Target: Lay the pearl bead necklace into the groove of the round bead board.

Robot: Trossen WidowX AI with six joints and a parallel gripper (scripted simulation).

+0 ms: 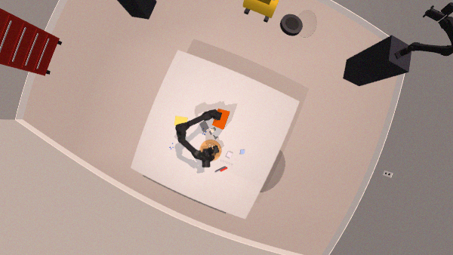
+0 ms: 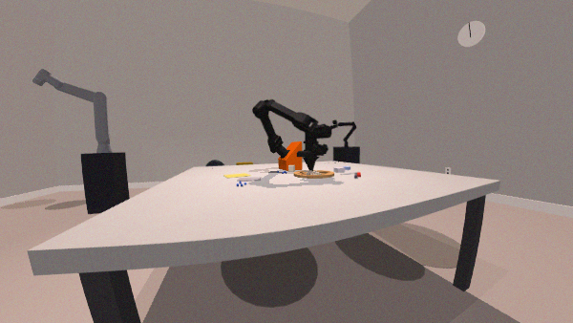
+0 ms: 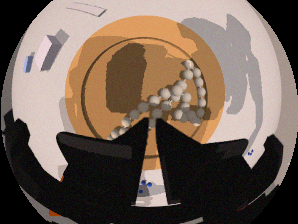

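The round orange bead board lies flat on the table, with a thin dark ring groove. The pearl bead necklace lies bunched on it. One strand follows the groove at the right of the wrist view; other strands cross the inside, down toward the lower left, where a finger hides the rest. My gripper points down at the board, its fingers nearly together on a bead of the necklace. In the top view the arm hides the fingertips.
An orange wedge-shaped block stands behind the board. A pale block and a small blue block are beside it. A red and dark object, a yellow square and small blue pieces also lie on the table.
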